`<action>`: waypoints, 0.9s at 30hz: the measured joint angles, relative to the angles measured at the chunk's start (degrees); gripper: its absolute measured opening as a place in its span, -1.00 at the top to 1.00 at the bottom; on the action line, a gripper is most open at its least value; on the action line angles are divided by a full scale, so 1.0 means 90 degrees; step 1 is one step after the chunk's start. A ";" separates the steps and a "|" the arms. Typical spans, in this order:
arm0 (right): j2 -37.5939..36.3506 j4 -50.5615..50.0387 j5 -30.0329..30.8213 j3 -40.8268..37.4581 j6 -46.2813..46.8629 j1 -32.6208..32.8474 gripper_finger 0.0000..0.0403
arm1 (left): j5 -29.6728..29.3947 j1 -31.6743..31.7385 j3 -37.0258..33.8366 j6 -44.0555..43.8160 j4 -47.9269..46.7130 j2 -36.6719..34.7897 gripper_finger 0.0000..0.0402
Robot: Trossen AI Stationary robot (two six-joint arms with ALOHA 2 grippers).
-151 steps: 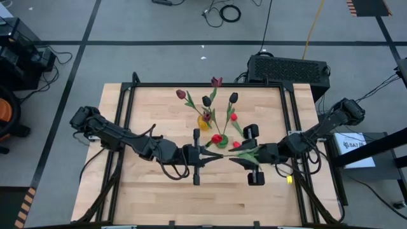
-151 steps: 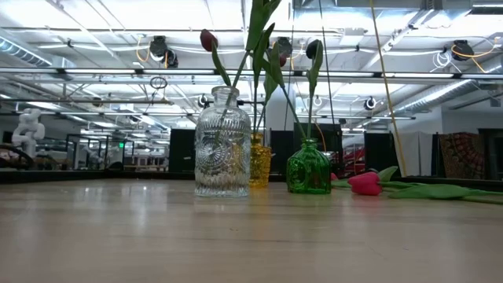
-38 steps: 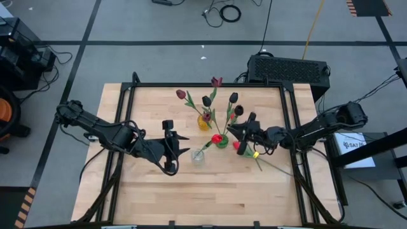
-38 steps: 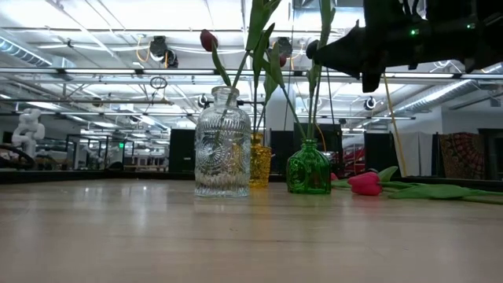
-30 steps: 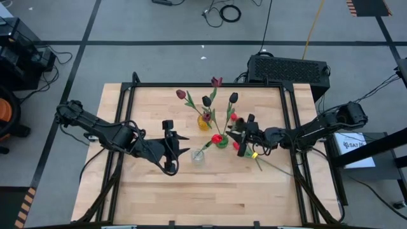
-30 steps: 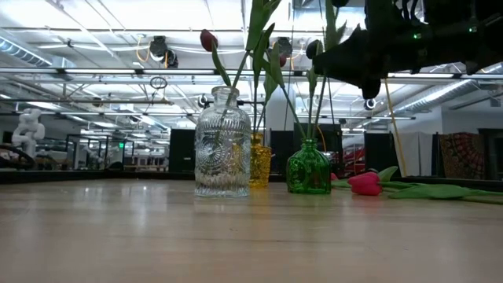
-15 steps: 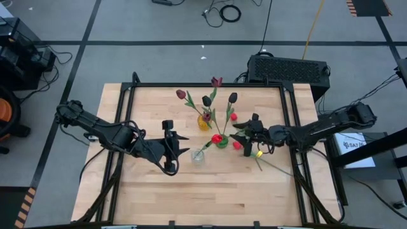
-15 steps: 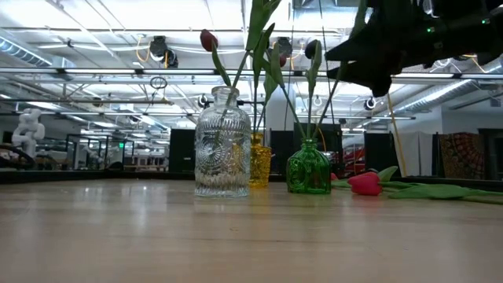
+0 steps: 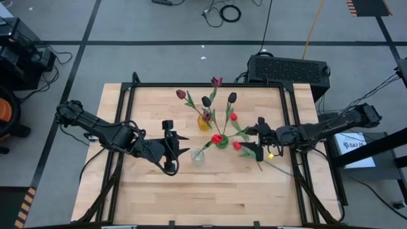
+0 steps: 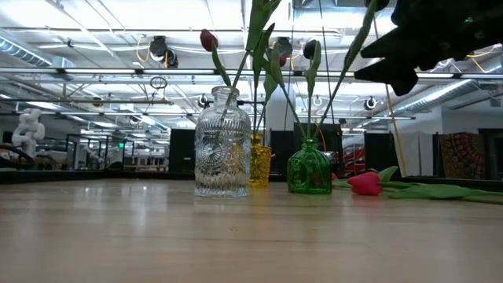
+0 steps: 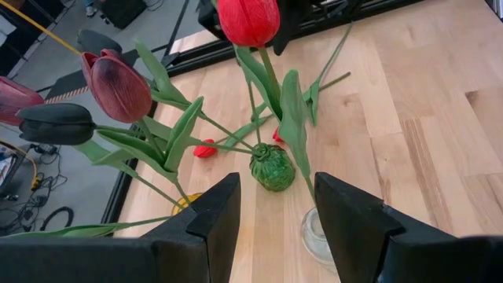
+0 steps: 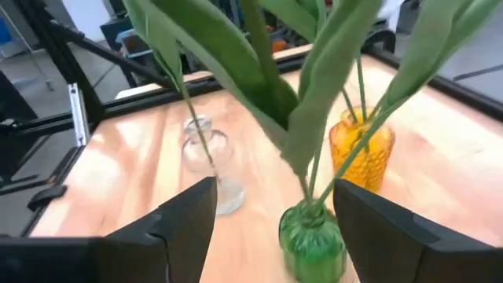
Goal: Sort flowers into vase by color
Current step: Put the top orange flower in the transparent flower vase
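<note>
High view | right claw [image 9: 253, 138] open | red tulip [image 9: 236, 145] just beside

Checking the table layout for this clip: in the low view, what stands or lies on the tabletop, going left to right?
Clear glass vase → amber vase → green vase → red tulip lying on the table.

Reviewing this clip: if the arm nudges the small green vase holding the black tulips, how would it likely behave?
The green vase looks like thick glass, squat with a broad base, so it should probably slide rather than roll. Its tall black tulips lean outward well above the neck, which may make it top-heavy and apt to tip. Being glass, it is likely slippery and breakable.
</note>
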 joint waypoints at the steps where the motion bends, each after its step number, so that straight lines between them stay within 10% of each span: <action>1: -0.0043 -0.0102 -0.0002 0.0000 0.0053 0.0023 -0.23 | 0.0000 0.0000 0.0000 0.0000 0.0000 0.0000 0.15; 27: 0.0696 -0.2924 0.1146 0.0002 0.1654 -0.0445 -0.23 | 0.0000 0.0047 -0.0002 -0.0041 0.0021 0.0002 0.15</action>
